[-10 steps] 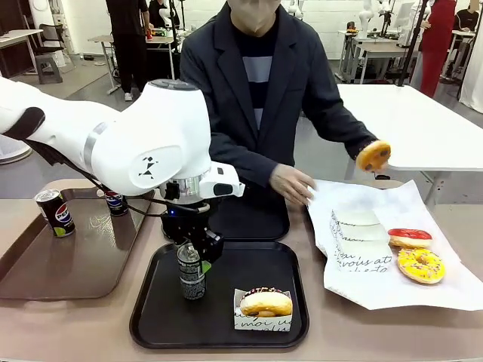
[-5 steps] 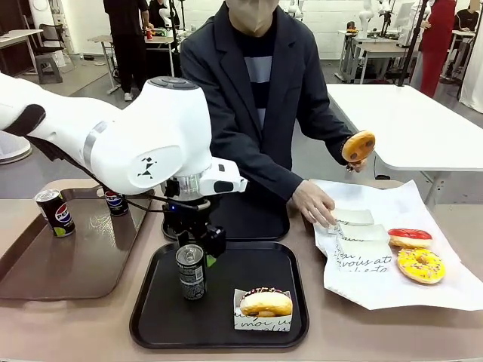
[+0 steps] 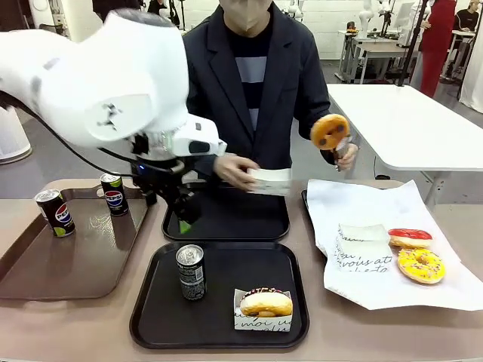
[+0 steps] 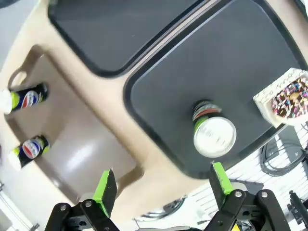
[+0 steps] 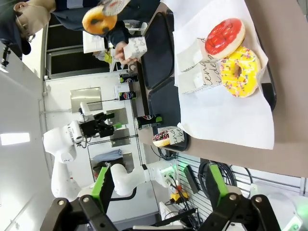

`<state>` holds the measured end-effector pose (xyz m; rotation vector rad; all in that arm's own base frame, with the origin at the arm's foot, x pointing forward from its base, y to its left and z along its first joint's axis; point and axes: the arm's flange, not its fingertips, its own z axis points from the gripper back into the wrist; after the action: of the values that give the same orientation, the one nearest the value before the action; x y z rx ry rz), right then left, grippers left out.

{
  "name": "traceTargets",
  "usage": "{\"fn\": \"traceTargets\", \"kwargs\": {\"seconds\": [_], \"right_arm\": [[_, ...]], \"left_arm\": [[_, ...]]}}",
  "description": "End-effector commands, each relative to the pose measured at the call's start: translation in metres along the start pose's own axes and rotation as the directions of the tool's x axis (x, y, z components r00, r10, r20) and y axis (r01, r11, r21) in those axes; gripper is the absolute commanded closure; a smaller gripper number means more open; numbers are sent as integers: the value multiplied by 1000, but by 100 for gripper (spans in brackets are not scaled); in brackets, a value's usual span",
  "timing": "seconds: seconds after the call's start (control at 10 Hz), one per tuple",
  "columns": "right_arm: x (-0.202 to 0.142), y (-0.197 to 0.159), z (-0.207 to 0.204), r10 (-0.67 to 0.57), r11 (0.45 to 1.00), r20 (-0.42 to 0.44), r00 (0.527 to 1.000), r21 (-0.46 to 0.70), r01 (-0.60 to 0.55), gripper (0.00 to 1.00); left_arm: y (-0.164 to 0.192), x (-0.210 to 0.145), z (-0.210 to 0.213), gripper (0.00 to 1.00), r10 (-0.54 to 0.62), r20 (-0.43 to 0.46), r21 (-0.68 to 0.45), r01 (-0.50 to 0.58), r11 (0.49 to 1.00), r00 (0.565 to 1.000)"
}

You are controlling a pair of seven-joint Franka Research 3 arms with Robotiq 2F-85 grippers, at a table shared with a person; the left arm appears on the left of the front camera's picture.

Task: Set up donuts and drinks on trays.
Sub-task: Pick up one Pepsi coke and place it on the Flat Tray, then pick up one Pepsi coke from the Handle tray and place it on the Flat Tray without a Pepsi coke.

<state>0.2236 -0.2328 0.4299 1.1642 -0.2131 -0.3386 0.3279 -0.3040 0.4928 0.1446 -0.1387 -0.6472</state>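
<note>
A dark drink can (image 3: 190,271) stands upright on the near black tray (image 3: 158,317), beside a sprinkled donut (image 3: 264,302) in a white sleeve. My left gripper (image 3: 184,219) hangs open above the far black tray (image 3: 249,225), clear of the can. In the left wrist view the can (image 4: 211,131) sits beyond the open left gripper (image 4: 162,183). The person holds a golden donut (image 3: 330,131) in tongs and a white sleeve (image 3: 269,179). My right gripper (image 5: 160,185) is open, and far ahead of it lie a red donut (image 5: 224,36) and a yellow donut (image 5: 240,71).
A brown tray (image 3: 45,271) at the left carries two Pepsi cans (image 3: 55,212) (image 3: 113,193). White paper (image 3: 377,290) at the right holds the red-iced donut (image 3: 409,237), the yellow sprinkled donut (image 3: 421,265) and spare sleeves (image 3: 364,243).
My left gripper opened, let go of the can on the near tray, then rose and drew back over the far tray. The person picked up a sleeve and brought the golden donut inward.
</note>
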Motion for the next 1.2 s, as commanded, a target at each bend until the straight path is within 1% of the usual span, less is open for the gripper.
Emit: {"fn": "traceTargets", "kwargs": {"seconds": [0.0,0.2,0.4,0.5,1.1], "right_arm": [[1,1,-2,16,999,13,1000,31,-16,0],[1,1,-2,16,999,13,1000,31,-16,0],[1,1,-2,16,999,13,1000,31,-16,0],[1,1,-2,16,999,13,1000,31,-16,0],[1,1,-2,16,999,13,1000,31,-16,0]], "left_arm": [[22,-30,21,0,55,5,24,-55,998,998],[62,-62,28,0,161,38,-27,-160,987,986],[91,-77,26,0,269,-15,-44,-269,962,963],[67,-58,35,0,172,25,-9,-172,985,985],[67,-58,35,0,172,25,-9,-172,985,985]]}}
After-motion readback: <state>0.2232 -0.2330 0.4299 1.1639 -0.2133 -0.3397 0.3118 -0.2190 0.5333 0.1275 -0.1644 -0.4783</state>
